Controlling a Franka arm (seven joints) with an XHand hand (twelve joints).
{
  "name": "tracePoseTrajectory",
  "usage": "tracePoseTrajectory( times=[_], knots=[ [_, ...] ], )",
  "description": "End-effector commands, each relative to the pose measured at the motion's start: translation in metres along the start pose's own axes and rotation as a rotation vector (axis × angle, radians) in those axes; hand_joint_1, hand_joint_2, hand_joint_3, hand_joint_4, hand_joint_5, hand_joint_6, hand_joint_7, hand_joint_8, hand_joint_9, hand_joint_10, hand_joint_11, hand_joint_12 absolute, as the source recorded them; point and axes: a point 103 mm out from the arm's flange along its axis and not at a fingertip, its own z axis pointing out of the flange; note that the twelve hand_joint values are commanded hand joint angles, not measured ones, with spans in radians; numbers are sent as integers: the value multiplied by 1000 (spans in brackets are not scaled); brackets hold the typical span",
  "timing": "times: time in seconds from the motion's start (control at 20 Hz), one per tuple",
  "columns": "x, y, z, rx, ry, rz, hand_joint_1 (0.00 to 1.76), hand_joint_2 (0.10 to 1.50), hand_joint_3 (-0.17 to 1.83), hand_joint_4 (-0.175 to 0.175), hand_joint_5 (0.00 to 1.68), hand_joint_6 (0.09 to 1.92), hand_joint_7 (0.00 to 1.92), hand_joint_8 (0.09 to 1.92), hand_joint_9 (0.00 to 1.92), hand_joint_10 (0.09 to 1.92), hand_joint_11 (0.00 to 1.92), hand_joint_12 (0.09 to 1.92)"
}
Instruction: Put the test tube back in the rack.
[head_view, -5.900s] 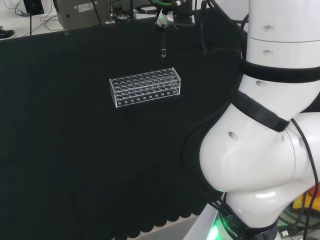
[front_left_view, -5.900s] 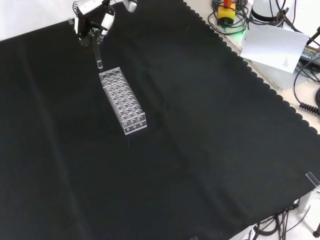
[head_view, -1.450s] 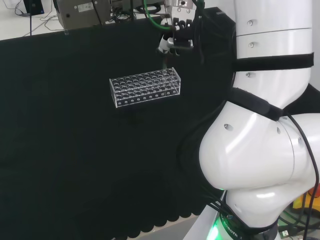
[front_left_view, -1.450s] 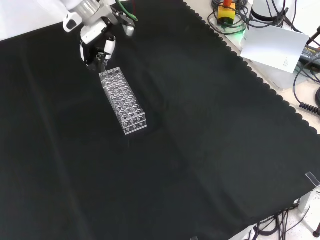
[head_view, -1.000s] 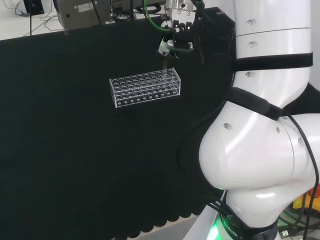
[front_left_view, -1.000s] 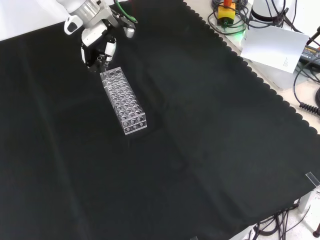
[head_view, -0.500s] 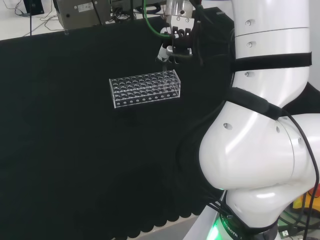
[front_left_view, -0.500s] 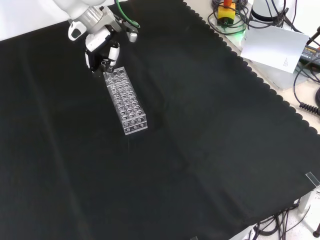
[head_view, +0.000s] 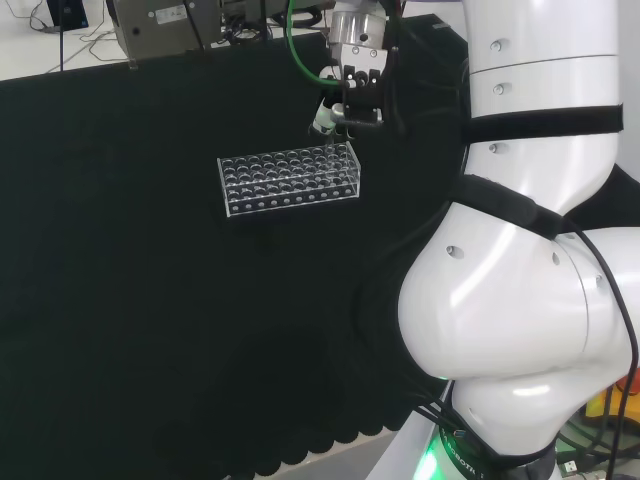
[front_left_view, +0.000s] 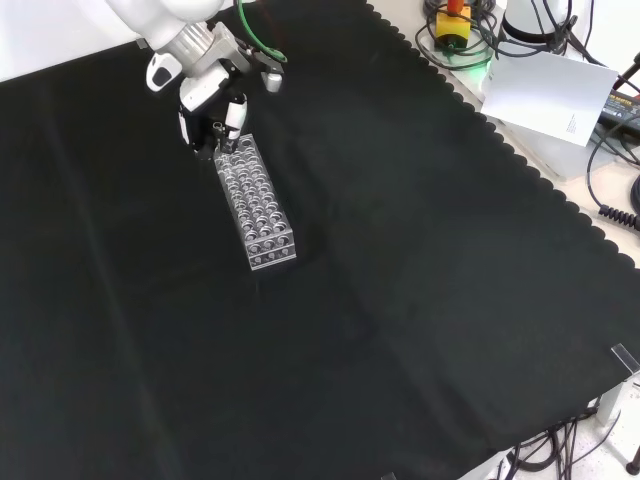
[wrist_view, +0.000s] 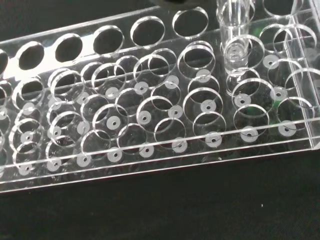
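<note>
The hand (front_left_view: 208, 110) hangs just over the far end of the rack (front_left_view: 257, 204) in the front view, its fingers (front_left_view: 231, 112) curled inward and, as far as these views let me judge, pinching the upper part of the test tube (wrist_view: 235, 30); the glass is too clear to make out between them there. In the head view the hand (head_view: 350, 95) sits right above the rack's (head_view: 288, 178) right-hand end.

The wrist view places the tube best: it stands upright with its lower end passing through a hole near the rack's (wrist_view: 150, 120) end wall, in the second row from the far long side, partly sunk and not yet seated on the bottom plate.

The tube is likely light, stiff and slippery, thin glass or clear plastic (either can crack under a sideways knock). A hold high on the stem, close to the mouth, suits it, since that leaves the length below free to slide into the hole. The rack looks light too and rests loose on the black cloth (front_left_view: 420, 280), so a tilted tube could drag or tip it; a straight, slow drop seems safest.
</note>
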Motion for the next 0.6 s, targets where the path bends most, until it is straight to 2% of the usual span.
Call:
tracePoseTrajectory(
  times=[0.05,0.1,0.15,0.25,0.4,0.5,0.6],
  knots=[
    [-1,-1,0,1,21,-8,1400,1077,0,-175,999,598,1067,1125,1027,1028,1279,949],
    [0,-1,2,14,22,-14,1400,1075,0,-175,1005,598,1067,1122,1034,1017,1265,959],
    [1,-2,2,35,19,-23,1404,1058,-10,-175,1041,584,1110,1041,1096,915,1245,982],
    [2,-3,3,63,31,-36,1381,1028,-77,-175,996,676,1107,887,1208,703,1086,1157],
    [2,-4,0,80,61,-54,1272,959,-163,-61,560,742,642,895,850,738,680,1375],
    [3,-6,-3,72,65,-63,1217,931,-173,-23,384,684,411,909,602,829,465,1465],
    [3,-8,-6,64,70,-71,1184,917,-175,-6,327,617,277,918,442,912,332,1514]
  ],
)
